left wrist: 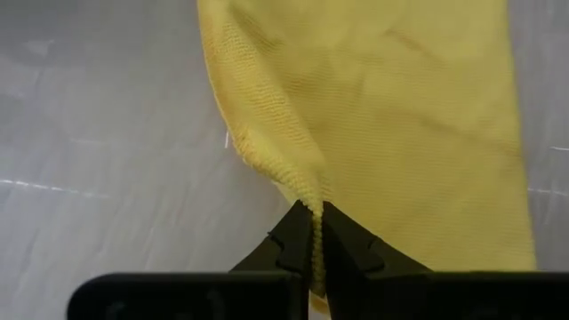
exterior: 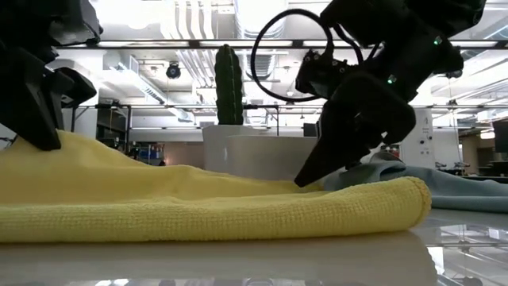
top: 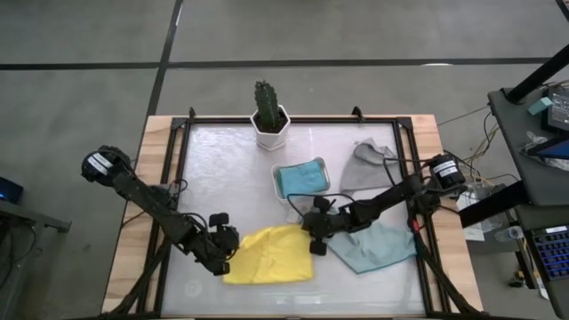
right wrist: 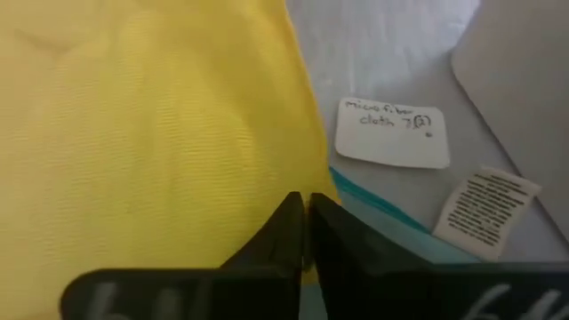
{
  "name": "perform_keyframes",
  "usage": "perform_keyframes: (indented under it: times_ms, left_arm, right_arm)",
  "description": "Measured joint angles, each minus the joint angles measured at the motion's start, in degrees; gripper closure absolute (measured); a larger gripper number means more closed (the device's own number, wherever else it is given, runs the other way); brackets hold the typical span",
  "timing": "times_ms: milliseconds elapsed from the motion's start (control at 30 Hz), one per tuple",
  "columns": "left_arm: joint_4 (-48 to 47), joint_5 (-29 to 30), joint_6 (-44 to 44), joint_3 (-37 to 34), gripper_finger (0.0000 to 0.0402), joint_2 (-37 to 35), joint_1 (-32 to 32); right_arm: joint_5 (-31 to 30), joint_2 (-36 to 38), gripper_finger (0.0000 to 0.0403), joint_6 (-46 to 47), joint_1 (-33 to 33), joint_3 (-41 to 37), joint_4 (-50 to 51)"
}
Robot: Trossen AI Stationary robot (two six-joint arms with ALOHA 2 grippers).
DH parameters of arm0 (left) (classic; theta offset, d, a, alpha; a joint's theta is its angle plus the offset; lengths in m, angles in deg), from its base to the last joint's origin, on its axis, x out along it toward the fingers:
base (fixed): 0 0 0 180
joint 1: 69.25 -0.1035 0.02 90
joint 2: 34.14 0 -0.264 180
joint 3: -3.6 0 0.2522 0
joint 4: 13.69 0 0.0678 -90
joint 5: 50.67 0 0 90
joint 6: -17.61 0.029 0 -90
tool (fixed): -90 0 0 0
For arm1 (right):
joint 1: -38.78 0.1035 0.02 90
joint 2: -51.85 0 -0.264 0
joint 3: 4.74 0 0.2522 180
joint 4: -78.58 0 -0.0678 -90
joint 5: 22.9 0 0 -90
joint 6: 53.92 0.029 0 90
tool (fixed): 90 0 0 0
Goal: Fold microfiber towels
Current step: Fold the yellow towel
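Yellow towel (top: 271, 255), nubby weave, folded flat on glossy worktop (top: 222, 169); left claw (top: 226, 252) and right claw (top: 313, 238) each pinch an edge.

- Yellow towel (top: 269, 255): bright yellow, folded over into a rough rectangle, lying flat at the lower centre of the high view; its near edge shows as a thick rounded fold in the low view.
- Pale teal towel (top: 378, 249): spread flat, slightly skewed, just right of the yellow one.
- Bright blue towel (top: 300, 178): folded, at the centre of the frame.
- Grey towel (top: 363, 165): bunched, right of the blue one.
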Motion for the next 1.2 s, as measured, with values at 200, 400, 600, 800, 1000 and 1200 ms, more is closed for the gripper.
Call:
perform_keyframes:
  times_ms: [200,400,600,800,1000,1200]
  left_arm:
    - [-5.49,0.01,-0.48,0.04,0.0402,-0.14,-0.02]
    - [-6.68,0.0,-0.46,0.09,0.0402,-1.53,-0.07]
    - [-6.47,-1.33,-0.48,0.7,0.0402,-3.94,0.04]
    - [-4.59,-7.21,-0.56,1.91,0.0401,-4.48,2.11]
    - [5.78,-7.7,-0.51,2.78,0.0401,-2.55,4.41]
    - [-0.72,-5.32,-3.82,3.19,0.0401,-1.6,4.39]
  right_arm:
    - [0.13,2.34,0.0394,-1.48,1.79,0.0,-0.03]
    - [3.37,6.15,0.0394,-2.53,5.73,0.0,-0.03]
    - [3.43,7.08,0.0394,-2.05,10.18,0.02,-0.11]
    - [9.07,7.08,0.0394,-1.37,13.53,0.02,-4.65]
    - [13.89,7.06,0.0394,0.49,14.74,0.02,-7.72]
    - [7.47,7.04,0.0394,0.48,14.59,0.02,-6.93]
